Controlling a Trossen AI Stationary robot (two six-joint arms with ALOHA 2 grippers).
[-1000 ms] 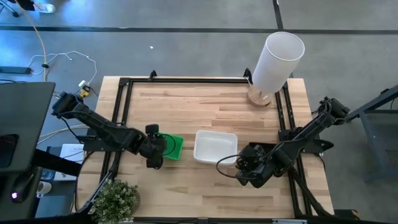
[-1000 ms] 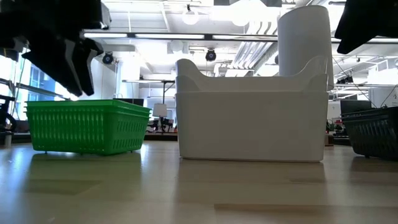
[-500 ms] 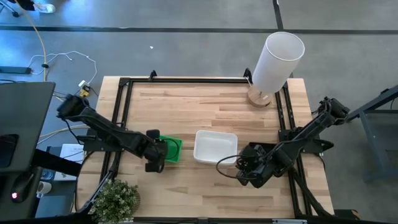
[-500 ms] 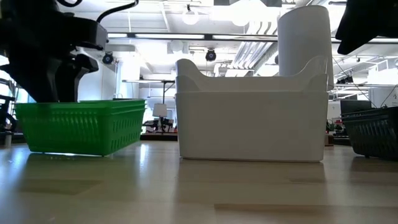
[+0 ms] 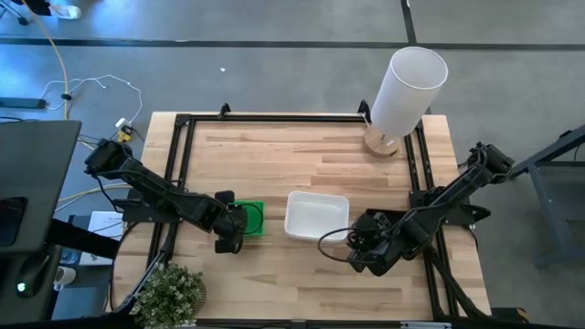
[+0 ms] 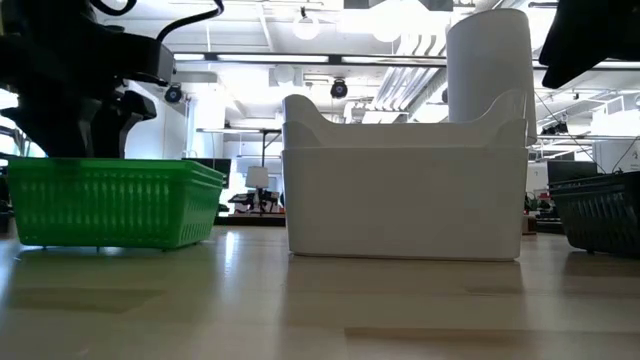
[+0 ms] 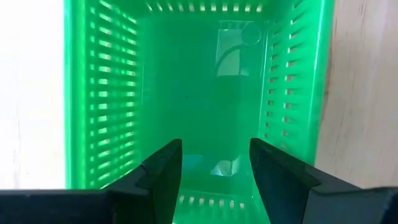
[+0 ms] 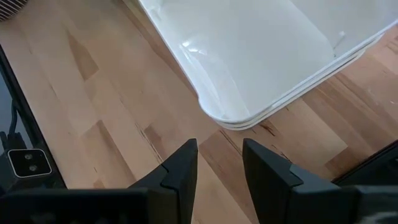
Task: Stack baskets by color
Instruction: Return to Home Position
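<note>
A bright green basket (image 5: 252,219) (image 6: 110,202) stands on its base on the wooden table, left of centre. My left gripper (image 5: 228,230) (image 7: 214,177) is open and reaches down into it at its left end. In the left wrist view I look into the basket's slotted inside (image 7: 205,81). White baskets (image 5: 317,217) (image 6: 405,190), nested one in another, stand at the table's middle. My right gripper (image 5: 358,252) (image 8: 219,165) hangs open over bare wood by their near right corner (image 8: 224,118). A black mesh basket (image 6: 600,210) shows at the low view's right edge. My left gripper comes from above, slanting down, with both open fingers (image 7: 163,177) inside the green basket, close to its end wall (image 7: 211,202) on the table's left side. Whether a finger touches the wall or the floor I cannot tell. The basket stands level on the table.
A tall white cylinder (image 5: 407,87) on a wooden base stands at the far right. A leafy potted plant (image 5: 169,292) sits at the near left corner. Black frame rails (image 5: 183,155) run along the table's left, far and right sides. Bare wood lies across the far half.
My left gripper has gone down into the green basket and stayed open. The basket has slid a little toward the table's left edge and turned from skewed to square with the table. My right arm has kept still.
</note>
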